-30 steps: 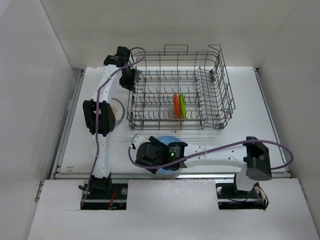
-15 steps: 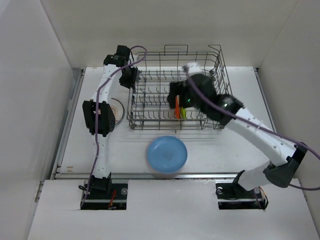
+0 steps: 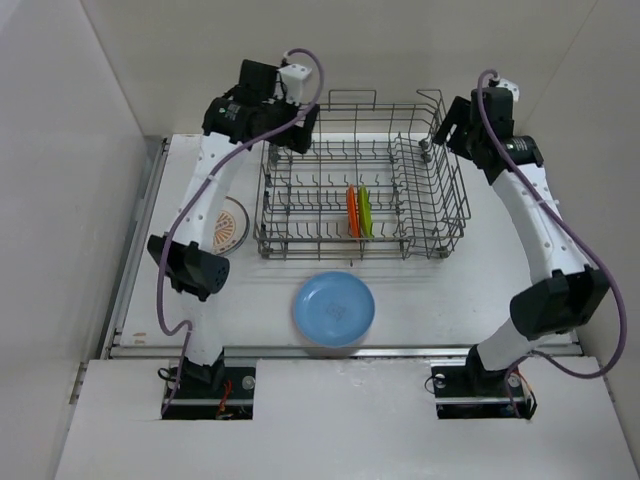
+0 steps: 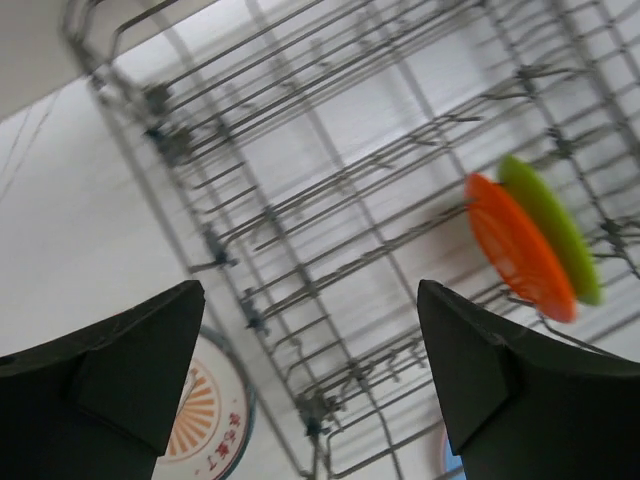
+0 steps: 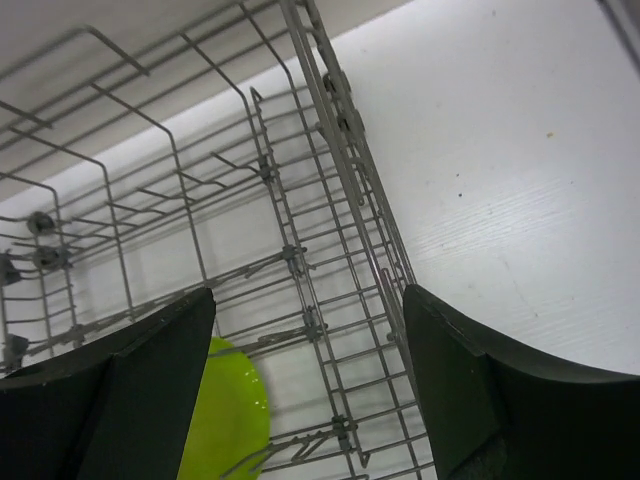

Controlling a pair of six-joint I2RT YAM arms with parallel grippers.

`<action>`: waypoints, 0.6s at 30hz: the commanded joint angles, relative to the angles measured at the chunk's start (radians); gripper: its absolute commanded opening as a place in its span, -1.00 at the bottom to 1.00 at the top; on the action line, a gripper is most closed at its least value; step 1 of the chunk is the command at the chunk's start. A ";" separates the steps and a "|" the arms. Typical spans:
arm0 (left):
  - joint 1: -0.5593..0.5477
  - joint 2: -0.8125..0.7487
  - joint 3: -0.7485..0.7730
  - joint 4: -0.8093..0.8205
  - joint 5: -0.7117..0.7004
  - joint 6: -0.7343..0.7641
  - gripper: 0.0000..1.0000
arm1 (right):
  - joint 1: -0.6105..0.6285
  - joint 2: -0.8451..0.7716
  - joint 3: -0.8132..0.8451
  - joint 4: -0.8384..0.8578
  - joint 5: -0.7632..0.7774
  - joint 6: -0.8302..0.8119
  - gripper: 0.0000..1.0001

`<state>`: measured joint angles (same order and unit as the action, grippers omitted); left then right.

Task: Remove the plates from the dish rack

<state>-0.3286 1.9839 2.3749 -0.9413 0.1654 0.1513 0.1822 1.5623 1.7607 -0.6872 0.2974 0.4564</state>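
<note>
Above the far corners of the dish rack (image 3: 440,180) both arms now stand raised, where a moment ago they worked low; your left gripper (image 4: 310,350), clenched a second ago at the rack's left side, has sprung wide and carries nothing; your right gripper (image 5: 305,380), which half a second ago was passing above the upright plates, has pulled back over the far right corner, its fingers spread and empty too. On the table (image 3: 480,270) the blue plate (image 3: 334,309) lies flat in front of the rack, and the sunburst plate (image 3: 232,225) lies flat just left of it, partly under the left arm; count both as unloaded. Inside, the orange plate (image 3: 352,212) and the lime green plate (image 3: 364,212) remain on edge between the tines, side by side; judging from that, two plates are left to lift, and either free arm could take them.
</note>
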 commanded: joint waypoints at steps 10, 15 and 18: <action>-0.188 0.205 0.081 -0.125 0.094 -0.016 0.42 | -0.055 0.172 -0.013 0.106 -0.072 -0.050 0.20; -0.188 0.227 0.081 -0.116 0.189 -0.055 0.36 | -0.055 0.173 -0.087 0.133 -0.075 -0.059 0.06; -0.198 0.250 0.081 -0.106 0.203 -0.065 0.34 | -0.055 0.173 -0.113 0.144 -0.075 -0.059 -0.11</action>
<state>-0.5186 2.2711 2.4351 -1.0519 0.3084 0.1158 0.1284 1.7435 1.6707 -0.6075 0.2352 0.4061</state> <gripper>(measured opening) 0.671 0.489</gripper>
